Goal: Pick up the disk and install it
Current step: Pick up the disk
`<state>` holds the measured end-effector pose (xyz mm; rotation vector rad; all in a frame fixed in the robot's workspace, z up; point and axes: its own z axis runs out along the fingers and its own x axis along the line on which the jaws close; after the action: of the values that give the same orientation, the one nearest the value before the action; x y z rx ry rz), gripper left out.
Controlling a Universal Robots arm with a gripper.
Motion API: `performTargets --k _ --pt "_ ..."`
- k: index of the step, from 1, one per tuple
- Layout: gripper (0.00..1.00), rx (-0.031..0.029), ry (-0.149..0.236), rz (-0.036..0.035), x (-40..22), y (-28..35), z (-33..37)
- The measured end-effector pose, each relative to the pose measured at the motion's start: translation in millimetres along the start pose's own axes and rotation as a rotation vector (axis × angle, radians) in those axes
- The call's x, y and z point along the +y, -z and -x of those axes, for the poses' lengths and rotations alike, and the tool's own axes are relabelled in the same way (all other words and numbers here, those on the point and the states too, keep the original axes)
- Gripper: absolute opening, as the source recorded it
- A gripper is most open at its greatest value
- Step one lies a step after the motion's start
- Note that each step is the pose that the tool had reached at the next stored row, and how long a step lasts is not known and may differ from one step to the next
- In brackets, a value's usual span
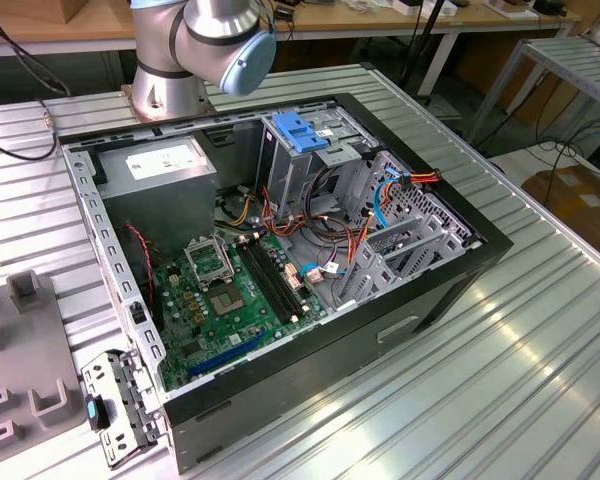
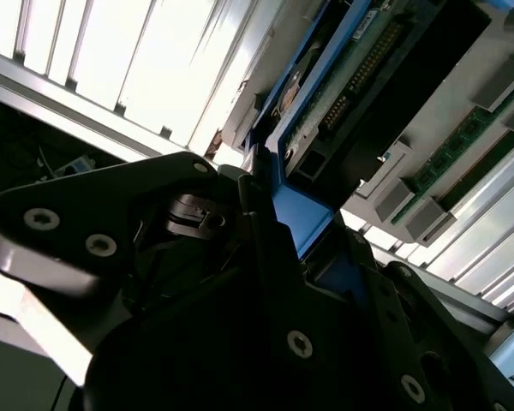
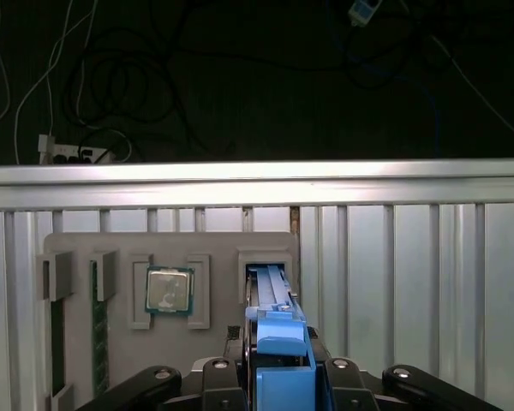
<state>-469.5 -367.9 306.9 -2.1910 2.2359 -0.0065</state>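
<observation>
The end effector (image 3: 278, 381) is clamped narrow on the disk (image 3: 270, 291), its black jaws pressed against either side of the blue plastic rail that runs along the upper edge. The disk stands on its thin edge in a slot of the grey tray (image 3: 223, 244). I judge it stands that way so the top edge is free to be pinched across its narrow thickness. Its far end sits at the slot's mouth, and I cannot tell whether it has come up out of it at all.

The tray rests on the counter (image 3: 411, 282), just beside the open computer case (image 1: 310, 400) at the exterior view's left. Each part has its own pocket, presumably so it always sits in the same spot.

The tray is matte grey with raised walls round each pocket. One pocket holds a square processor chip (image 3: 168, 289) with a dull metal cap, and another holds a thin green memory stick (image 3: 95, 325) on edge. The second wrist view shows the disk's end face (a green board and a row of connector pins). The counter is ribbed aluminium, glaring under the light. The case has a black shell over grey sheet metal, with a blue latch (image 1: 298, 132) on top of its drive cage (image 1: 315, 175).
</observation>
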Motion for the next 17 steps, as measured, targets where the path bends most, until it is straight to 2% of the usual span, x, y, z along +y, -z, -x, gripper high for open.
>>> performTargets --k 5,11,13,14,17 --pt "0.37 -0.0021 0.000 0.0000 -0.2 14.3 0.1" --pt "0.37 -0.0025 0.000 0.0000 -0.3 27.6 0.1" --pt "0.37 -0.0029 0.000 -0.0001 -0.4 33.1 0.2" --pt "0.37 -0.0030 0.000 0.0001 -0.4 38.6 0.2" --pt "0.37 -0.0031 0.000 0.0001 -0.5 45.2 0.2"
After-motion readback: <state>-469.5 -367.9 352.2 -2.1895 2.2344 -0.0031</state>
